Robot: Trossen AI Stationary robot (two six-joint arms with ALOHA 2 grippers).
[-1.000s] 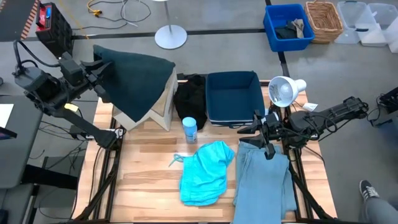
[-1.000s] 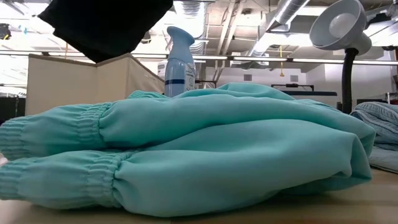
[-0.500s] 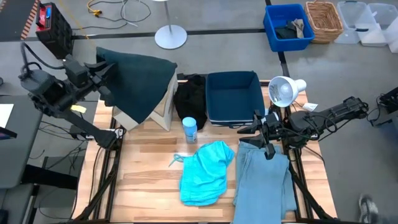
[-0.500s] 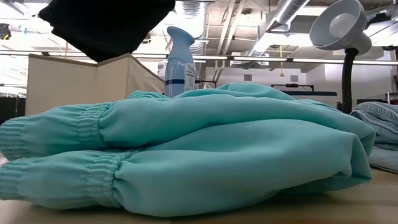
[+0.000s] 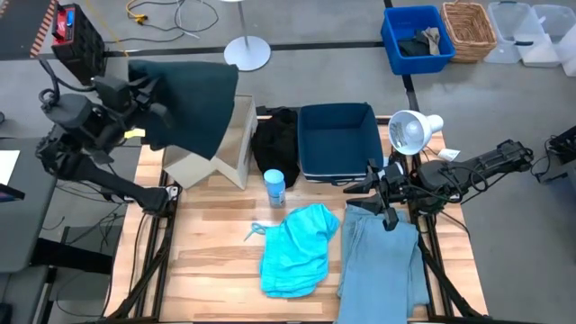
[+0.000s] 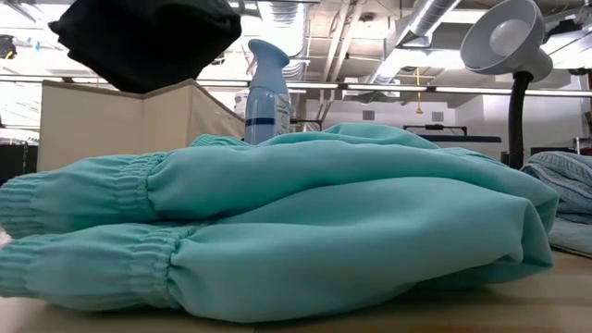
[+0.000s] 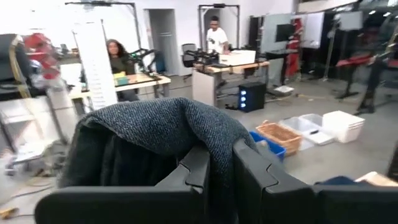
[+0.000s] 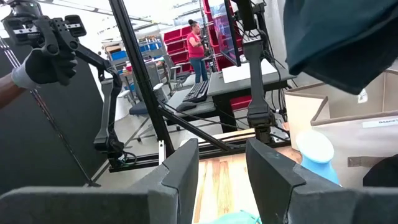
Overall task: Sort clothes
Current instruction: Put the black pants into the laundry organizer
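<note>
My left gripper [image 5: 148, 97] is shut on the very dark green garment [image 5: 193, 103], held in the air over the beige fabric box [image 5: 232, 148] at the table's far left. The garment also shows in the low view [image 6: 143, 42]. The black garment [image 5: 276, 135] hangs over the edge between the box and the navy bin [image 5: 336, 139]. The turquoise garment [image 5: 297, 247] lies on the table's middle. The pale grey-blue trousers [image 5: 382, 265] lie at the near right. My right gripper [image 5: 360, 184] is open and empty beside the trousers' far end. My left gripper pinches a bunched fold of the dark green garment [image 7: 211, 134] between its two fingers [image 7: 194, 169]. The cloth drapes over the fingertips and hides the place of contact. The fingers reach in roughly level from the table's left. The garment hangs slack below, lifted clear of the table.
A blue spray bottle [image 5: 274, 187] stands in front of the box and the black garment. A white lamp [image 5: 409, 130] stands at the far right by the navy bin. Bare wood shows at the near left [image 5: 211, 261].
My left gripper has gone toward the table's far edge and has turned, carrying the dark green garment. The garment's hanging corner has drawn back off the box's near side and the cloth has bunched rounder. The right arm has kept still.
</note>
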